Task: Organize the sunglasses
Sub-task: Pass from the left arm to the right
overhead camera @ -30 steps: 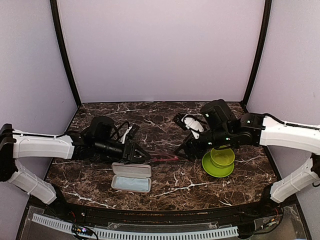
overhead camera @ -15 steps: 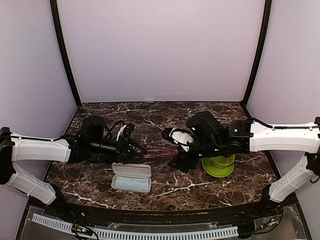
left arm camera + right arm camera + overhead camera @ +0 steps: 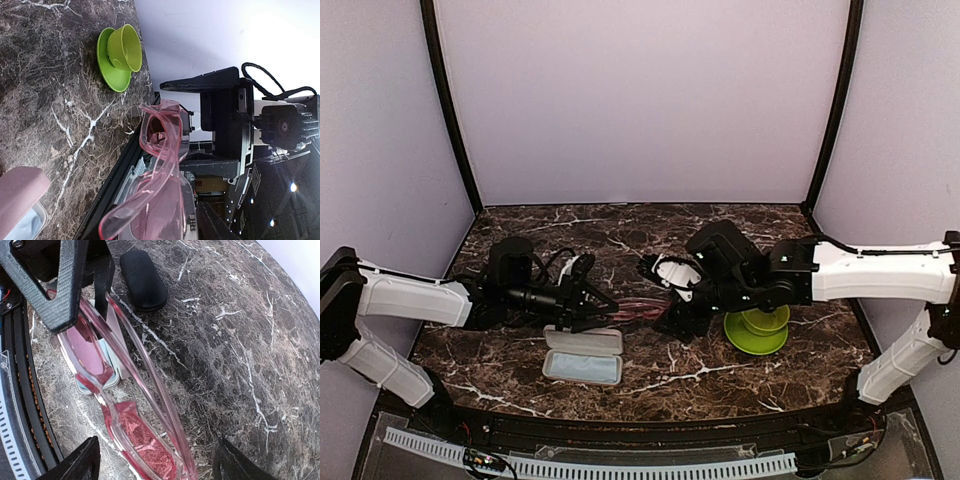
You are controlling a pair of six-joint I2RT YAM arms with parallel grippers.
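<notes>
Translucent red-pink sunglasses point(image 3: 636, 306) hang in the air over the marble table, above the open pale case point(image 3: 582, 356). My left gripper point(image 3: 592, 305) is shut on one end of them, with the frame point(image 3: 161, 165) sticking out from its fingers. My right gripper point(image 3: 670, 318) faces it from the right and is open. In the right wrist view the other end of the glasses point(image 3: 142, 440) lies between its two dark fingertips point(image 3: 80, 462), without their touching it. The left finger point(image 3: 62, 285) shows at the upper left of that view.
A light blue cloth point(image 3: 107, 367) lies in the open case below the glasses. A black hard case point(image 3: 143, 280) lies on the table beyond the left gripper. A green cup on a green saucer point(image 3: 758, 325) stands just right of the right gripper.
My right arm has swung left to the glasses, and its jaws have opened wider around their free end. My left gripper, still holding them, has stayed almost in place.
</notes>
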